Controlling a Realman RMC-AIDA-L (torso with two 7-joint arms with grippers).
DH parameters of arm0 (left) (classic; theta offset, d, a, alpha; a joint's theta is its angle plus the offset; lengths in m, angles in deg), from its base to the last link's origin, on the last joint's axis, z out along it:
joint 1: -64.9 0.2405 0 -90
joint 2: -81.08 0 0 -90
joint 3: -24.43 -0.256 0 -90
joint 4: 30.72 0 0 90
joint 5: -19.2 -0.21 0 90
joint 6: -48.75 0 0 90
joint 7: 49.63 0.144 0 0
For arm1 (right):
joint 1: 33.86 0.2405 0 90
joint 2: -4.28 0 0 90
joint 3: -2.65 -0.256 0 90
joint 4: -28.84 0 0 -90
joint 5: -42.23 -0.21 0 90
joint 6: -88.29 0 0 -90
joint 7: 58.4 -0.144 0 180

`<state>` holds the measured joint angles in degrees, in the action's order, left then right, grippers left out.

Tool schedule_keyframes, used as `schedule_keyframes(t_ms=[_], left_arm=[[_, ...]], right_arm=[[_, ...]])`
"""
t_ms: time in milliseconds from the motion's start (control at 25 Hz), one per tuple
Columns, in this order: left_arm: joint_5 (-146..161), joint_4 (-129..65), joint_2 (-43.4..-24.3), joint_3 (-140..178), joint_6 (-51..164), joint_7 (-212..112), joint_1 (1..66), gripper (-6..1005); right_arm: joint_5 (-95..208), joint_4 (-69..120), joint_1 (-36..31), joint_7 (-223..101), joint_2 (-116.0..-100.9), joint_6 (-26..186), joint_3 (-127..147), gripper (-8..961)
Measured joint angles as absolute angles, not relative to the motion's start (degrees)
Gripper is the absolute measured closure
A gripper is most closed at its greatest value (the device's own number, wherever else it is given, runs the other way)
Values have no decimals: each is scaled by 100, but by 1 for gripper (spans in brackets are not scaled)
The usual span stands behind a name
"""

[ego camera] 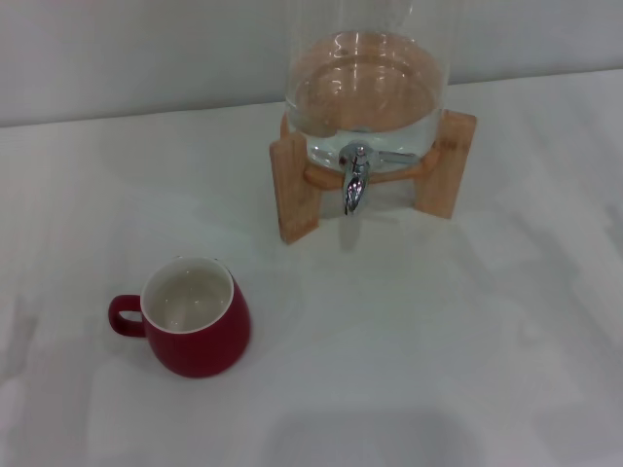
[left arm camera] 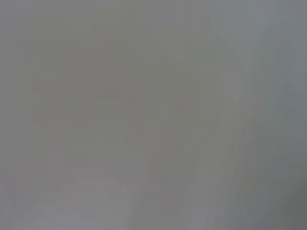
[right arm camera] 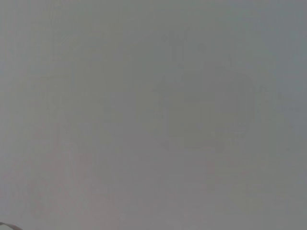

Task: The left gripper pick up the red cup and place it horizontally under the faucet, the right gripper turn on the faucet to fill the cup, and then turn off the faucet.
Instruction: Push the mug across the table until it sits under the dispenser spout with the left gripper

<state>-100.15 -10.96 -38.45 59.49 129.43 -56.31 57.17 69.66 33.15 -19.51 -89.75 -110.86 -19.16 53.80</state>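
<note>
Standing upright on the white table, the red cup sits near the front left, its loop handle pointing left and its cream inside empty. Well apart, toward the back, the chrome faucet projects from a glass dispenser on a wooden stand. Neither gripper shows in any view, so whether their fingers are apart or together is unknown.

Both arms out of view.

No readable text, labels or numbers anywhere.
</note>
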Motion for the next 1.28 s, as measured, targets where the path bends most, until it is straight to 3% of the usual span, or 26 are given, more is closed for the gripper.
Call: schedule_keyframes(t_ms=[1280], left_arm=[[-10017, -1095, -3836, 5728, 12517, -5602, 5542, 118]], right_arm=[[6965, 3315, -1899, -8978, -11095, -1911, 5388, 196]])
